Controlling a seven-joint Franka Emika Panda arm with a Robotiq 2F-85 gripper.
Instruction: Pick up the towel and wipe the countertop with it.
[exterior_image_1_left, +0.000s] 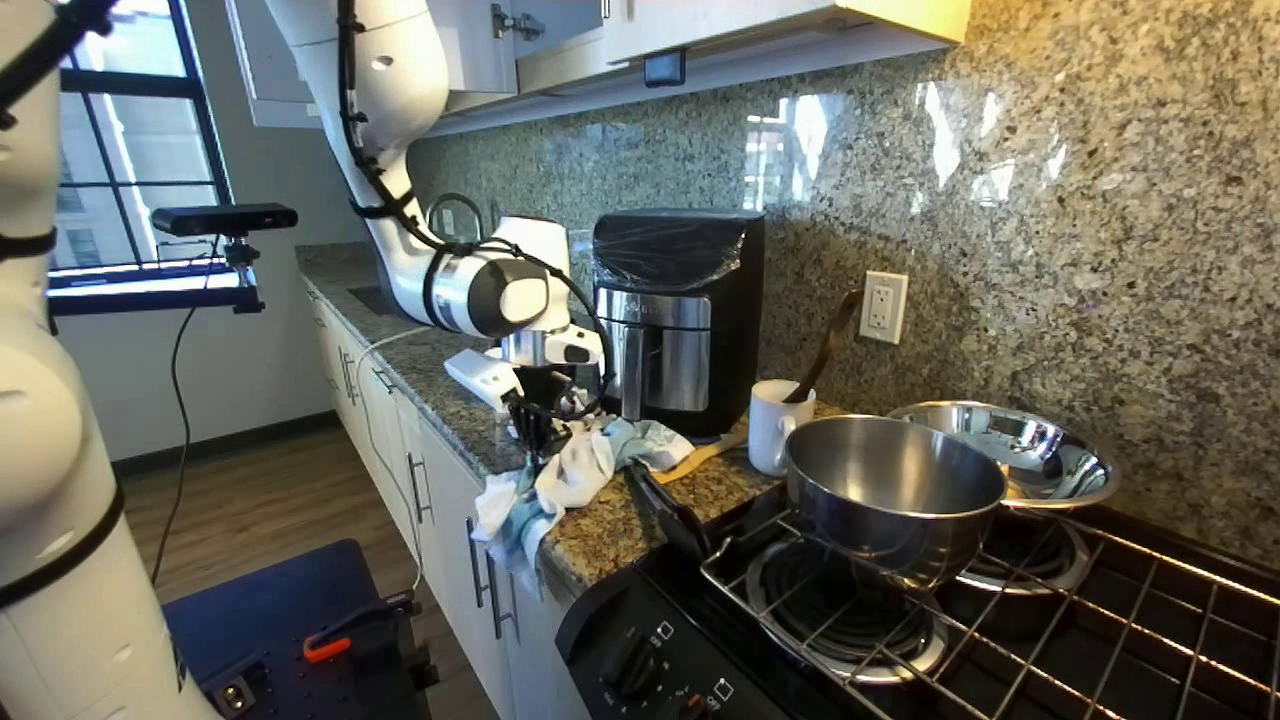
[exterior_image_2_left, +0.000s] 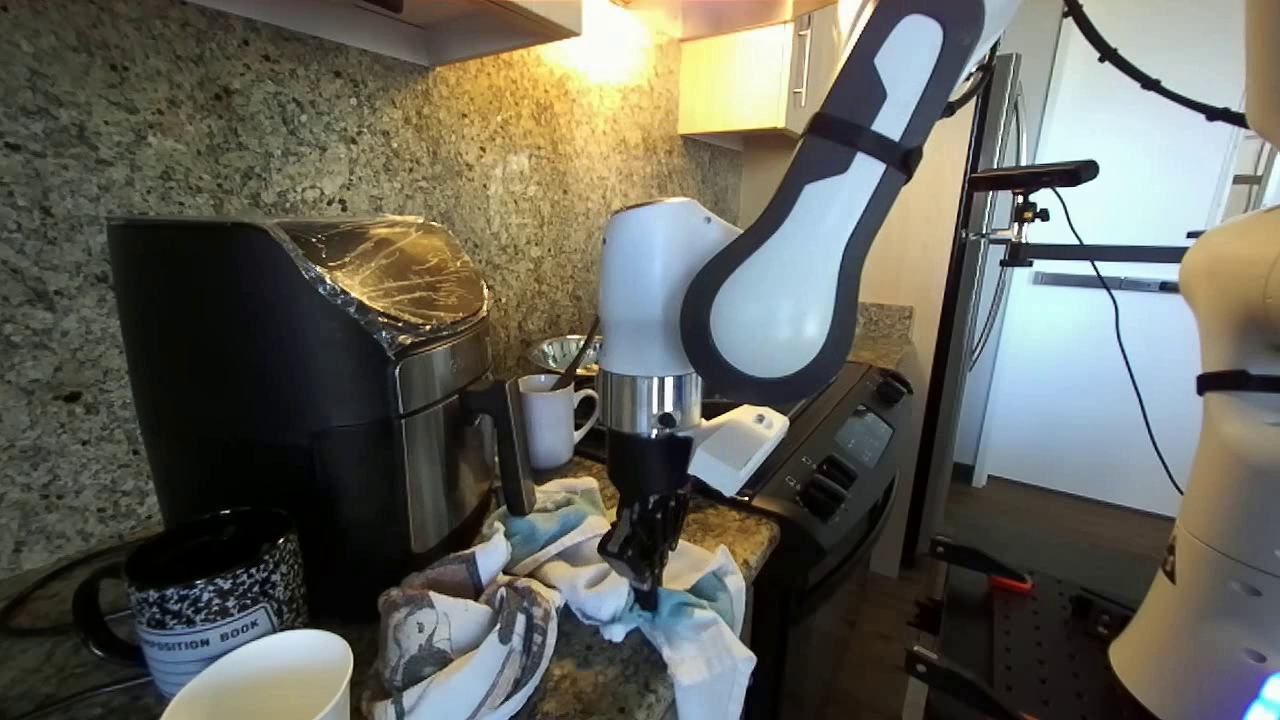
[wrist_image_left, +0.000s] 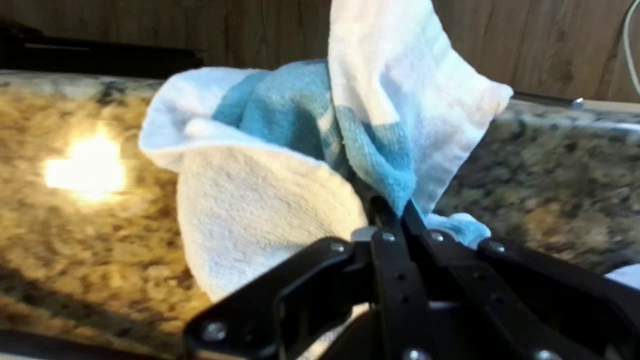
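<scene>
The blue-and-white dish towel (wrist_image_left: 300, 115) is seen bunched on the granite countertop (wrist_image_left: 115, 240), its loose part draped past the front edge toward 12 o'clock in the wrist view. A blue fold of it is clamped by the Robotiq gripper (wrist_image_left: 397, 212), both fingers brought together. In an exterior view, from the gripper: air fryer (exterior_image_2_left: 300, 400) at 10 o'clock, electric range (exterior_image_2_left: 830, 500) at 2 o'clock, brown-printed cloth (exterior_image_2_left: 480, 640) at 8 to 9 o'clock; whether 1 towel or 2, cannot be told. Step 1, pick-up, judged done; step 2, wiping, due or just begun. Next: pinch to be held, towel pressed down and swept over bare granite at 9 o'clock in the wrist view; draped part probably to be drawn in.
</scene>
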